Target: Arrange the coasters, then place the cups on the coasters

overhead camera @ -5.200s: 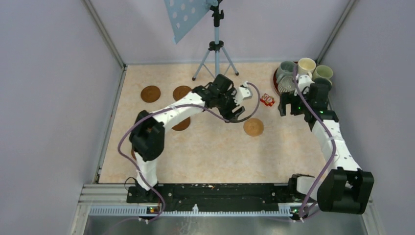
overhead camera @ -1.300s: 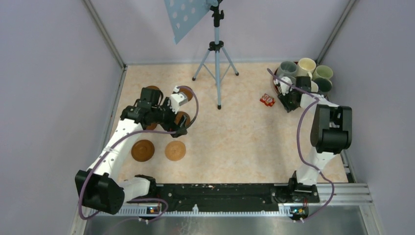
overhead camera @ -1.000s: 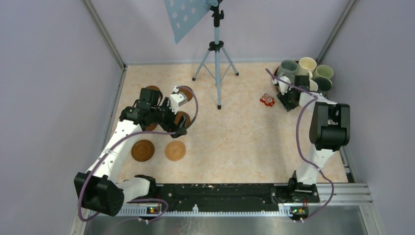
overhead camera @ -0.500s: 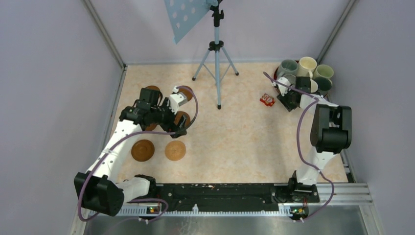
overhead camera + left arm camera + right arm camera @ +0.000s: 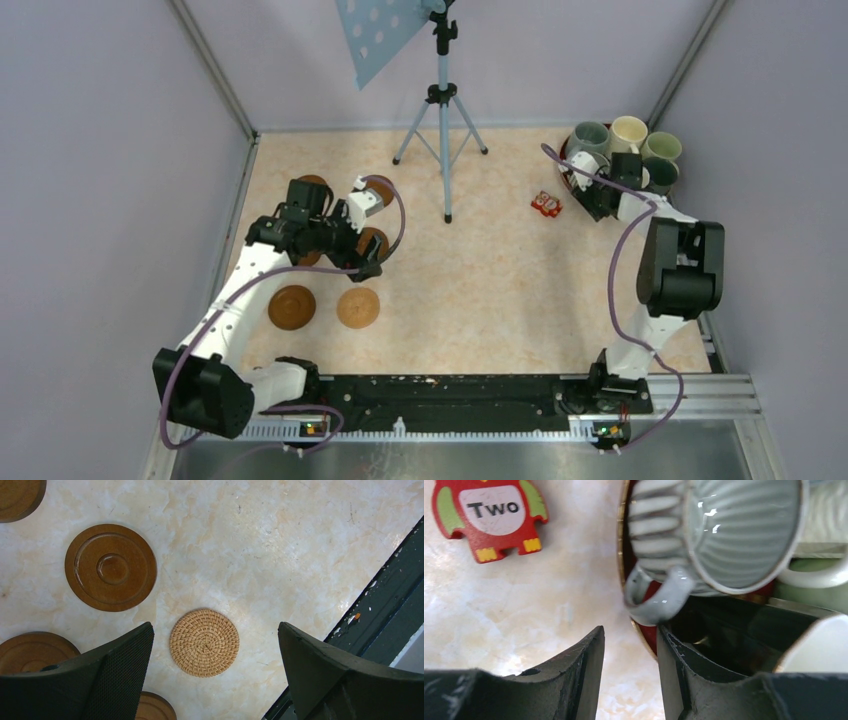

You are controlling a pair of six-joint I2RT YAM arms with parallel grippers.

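Above the left side of the table my left gripper stands wide open and holds nothing. In front of it lies a woven coaster. A dark wooden coaster rests beside that one, and more coasters lie farther back, partly under the arm. The cups cluster at the far right: grey-green, cream, pale green, dark teal. My right gripper is narrowly open and empty. Its tips are just short of the ribbed grey mug's handle.
The mugs stand on a red round tray. A red owl toy marked "Two" lies on the table left of the tray. A tripod stands at the back centre. Walls close in both sides.
The right arm has come down toward the mugs. The left arm and the woven coaster have moved left.
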